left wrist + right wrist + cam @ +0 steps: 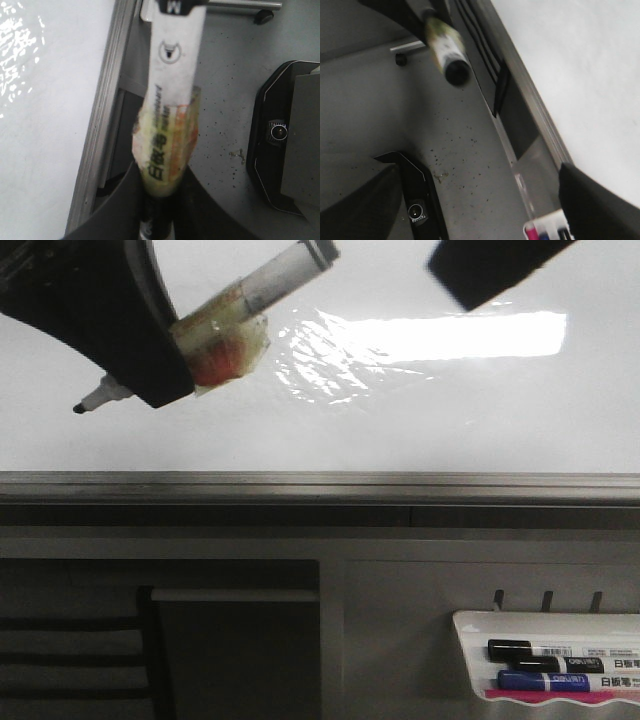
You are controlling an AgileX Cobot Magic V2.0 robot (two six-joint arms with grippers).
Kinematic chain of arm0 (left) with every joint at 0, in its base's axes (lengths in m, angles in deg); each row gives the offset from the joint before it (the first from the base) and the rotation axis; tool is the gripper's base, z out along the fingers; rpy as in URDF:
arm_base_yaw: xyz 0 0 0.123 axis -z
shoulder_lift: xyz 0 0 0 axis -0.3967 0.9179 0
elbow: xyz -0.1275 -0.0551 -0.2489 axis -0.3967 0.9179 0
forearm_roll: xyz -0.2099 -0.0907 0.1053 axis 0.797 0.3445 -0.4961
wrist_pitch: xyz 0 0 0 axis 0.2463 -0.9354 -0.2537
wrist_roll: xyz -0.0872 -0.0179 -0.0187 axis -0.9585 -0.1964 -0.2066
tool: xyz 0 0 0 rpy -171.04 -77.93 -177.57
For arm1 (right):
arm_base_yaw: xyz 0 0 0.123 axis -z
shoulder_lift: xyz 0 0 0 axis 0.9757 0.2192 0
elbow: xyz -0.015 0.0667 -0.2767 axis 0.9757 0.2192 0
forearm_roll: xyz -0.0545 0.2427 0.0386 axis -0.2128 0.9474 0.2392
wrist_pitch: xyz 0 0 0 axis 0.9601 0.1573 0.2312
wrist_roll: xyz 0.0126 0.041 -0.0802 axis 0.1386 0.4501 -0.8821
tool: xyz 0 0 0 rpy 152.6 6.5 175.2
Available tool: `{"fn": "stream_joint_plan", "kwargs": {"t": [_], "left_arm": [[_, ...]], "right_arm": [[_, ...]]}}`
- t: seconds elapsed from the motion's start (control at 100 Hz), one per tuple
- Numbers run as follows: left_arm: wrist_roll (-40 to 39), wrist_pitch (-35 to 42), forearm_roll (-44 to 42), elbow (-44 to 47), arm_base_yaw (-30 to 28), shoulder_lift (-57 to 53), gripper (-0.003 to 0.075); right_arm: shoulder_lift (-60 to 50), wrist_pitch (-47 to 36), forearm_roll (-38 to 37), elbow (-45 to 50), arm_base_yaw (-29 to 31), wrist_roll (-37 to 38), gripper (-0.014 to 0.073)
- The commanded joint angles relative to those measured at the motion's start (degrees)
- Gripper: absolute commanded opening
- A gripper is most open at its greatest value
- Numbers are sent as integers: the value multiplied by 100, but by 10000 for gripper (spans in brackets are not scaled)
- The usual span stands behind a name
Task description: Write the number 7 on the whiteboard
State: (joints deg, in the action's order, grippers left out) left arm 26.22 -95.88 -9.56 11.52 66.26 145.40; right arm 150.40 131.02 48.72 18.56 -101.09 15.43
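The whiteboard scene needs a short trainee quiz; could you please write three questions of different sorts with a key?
1. True or false: the number 7 is already drawn on the whiteboard.
2. Which arm holds the marker? A) left B) right C) neither
3. Fill in: spare markers lie in the small white ____ below the board, on the robot's right.

Key
1. False: the visible board surface shows only glare, no strokes.
2. A: the left gripper has its jaws shut on the taped marker, its tip held away from the board.
3. tray.
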Motion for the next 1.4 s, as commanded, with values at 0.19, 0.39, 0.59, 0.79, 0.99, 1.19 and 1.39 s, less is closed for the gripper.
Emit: {"fn": "stream_joint_plan", "kwargs": {"t": [0.19, 0.39, 0.59, 0.79, 0.99, 1.19, 1.39], "left_arm": [[26, 300, 63, -197, 76, -191, -20], [155, 300, 63, -197, 76, -191, -20], [165, 300, -10, -197, 76, -191, -20], [165, 290, -39, -197, 76, -191, -20], [165, 290, -39, -197, 76, -191, -20], [165, 290, -39, -197, 76, -191, -20], [165, 290, -39, -197, 76, -191, -20]], "right_arm": [[509, -1309, 267, -295, -1047, -486, 564], [1102, -963, 528, -822, -1093, -511, 562], [1312, -742, 721, -1107, -1093, -657, 428], [1312, -717, 721, -1106, -1081, -657, 313], [1312, -528, 721, -1106, -956, -657, 274], [1312, -475, 730, -1106, -890, -657, 212], [1312, -475, 730, -1106, -890, -657, 122]]}}
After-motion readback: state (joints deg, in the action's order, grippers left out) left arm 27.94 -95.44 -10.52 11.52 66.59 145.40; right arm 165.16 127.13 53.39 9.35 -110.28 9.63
